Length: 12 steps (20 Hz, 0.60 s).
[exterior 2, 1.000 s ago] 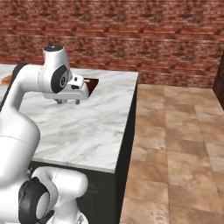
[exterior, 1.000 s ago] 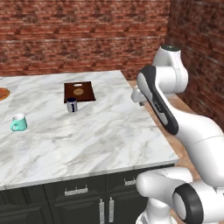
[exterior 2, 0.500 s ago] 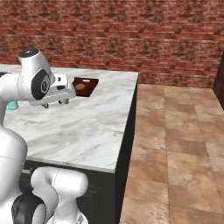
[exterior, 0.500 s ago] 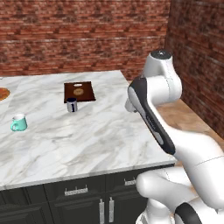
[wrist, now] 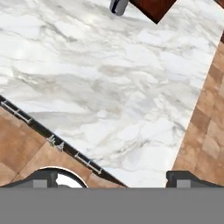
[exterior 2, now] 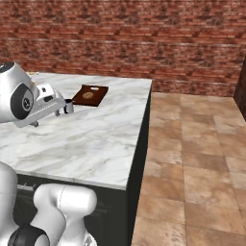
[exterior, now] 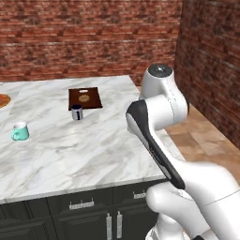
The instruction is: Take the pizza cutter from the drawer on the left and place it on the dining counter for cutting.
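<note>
the gripper hung released above the near right part of the counter, its two tips set far apart at the bottom of the hand view with nothing between them but marble and the counter's front edge. that wide, empty stance suited a hand getting ready to reach for something, not one carrying it. the arm was folded high over the slab, so the hand looked straight down past the edge to the row of small silver handles on the black fronts below. the drawer and its neighbour under the slab were both flush and shut, so by my judgement the cutter lay inside one of them, out of sight; which one held it i could not tell. that would put the task at its start, with the drawer to be opened before anything could be lifted out. farther back on the marble the board lay flat, the dark cup stood just beside its near corner, and the teal mug stood well apart to the left. the broad bare marble between them and the front edge looked like the natural spot to lay the cutter, since nothing there would be knocked.
</note>
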Available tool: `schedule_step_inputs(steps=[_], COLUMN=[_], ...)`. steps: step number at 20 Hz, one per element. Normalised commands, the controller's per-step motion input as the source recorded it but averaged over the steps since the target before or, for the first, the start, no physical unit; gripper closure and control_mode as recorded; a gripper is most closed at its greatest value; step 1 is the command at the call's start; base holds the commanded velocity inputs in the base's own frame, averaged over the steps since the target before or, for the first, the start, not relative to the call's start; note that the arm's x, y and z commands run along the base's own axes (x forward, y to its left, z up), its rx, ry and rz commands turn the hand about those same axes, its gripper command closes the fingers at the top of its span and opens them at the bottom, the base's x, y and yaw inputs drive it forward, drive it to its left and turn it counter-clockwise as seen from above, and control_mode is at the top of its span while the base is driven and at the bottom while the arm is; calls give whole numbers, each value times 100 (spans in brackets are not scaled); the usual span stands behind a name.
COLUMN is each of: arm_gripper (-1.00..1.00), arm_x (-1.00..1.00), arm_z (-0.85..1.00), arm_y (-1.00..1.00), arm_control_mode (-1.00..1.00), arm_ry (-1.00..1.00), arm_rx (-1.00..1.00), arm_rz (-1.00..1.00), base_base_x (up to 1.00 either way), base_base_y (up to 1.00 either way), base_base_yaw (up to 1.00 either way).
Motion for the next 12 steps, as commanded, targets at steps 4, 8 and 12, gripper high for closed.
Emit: schedule_step_inputs(steps=[4,8,12], arm_gripper=[-100,-100,-100], arm_x=[-38,-40,-41], arm_z=[-4,-7,-13], arm_y=[28,33,34], arm_control_mode=[-100,-100,-100], arm_ry=[0,0,-3], arm_rx=[-8,-12,-13], arm_rz=[16,21,25], base_base_x=[0,0,0], base_base_y=[0,0,0], base_base_yaw=[0,0,0])
